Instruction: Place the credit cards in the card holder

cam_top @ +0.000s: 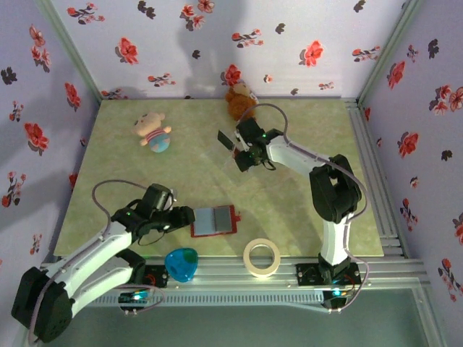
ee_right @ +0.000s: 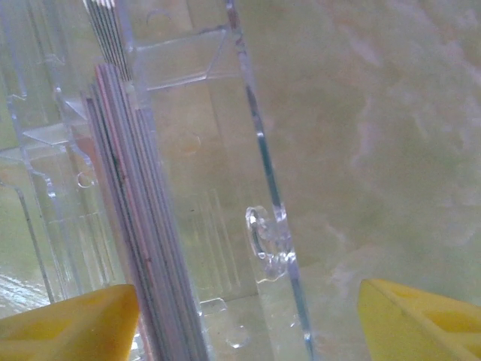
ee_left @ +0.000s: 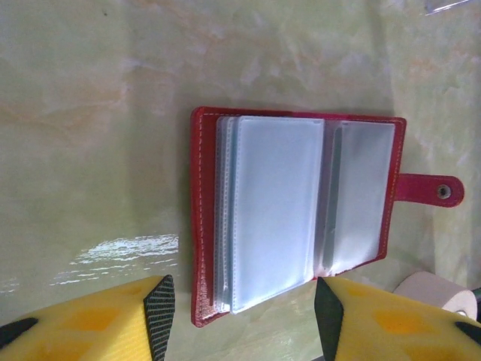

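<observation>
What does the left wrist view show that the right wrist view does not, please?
The left wrist view shows the card holder lying open with its pale sleeves up, its snap tab out to one side, and a tape roll at the corner. The right wrist view instead shows a clear plastic case with the credit cards standing on edge in it. Both show the pale green table and an open gripper with yellow fingers: the left gripper at the holder's edge, the right gripper either side of the case.
</observation>
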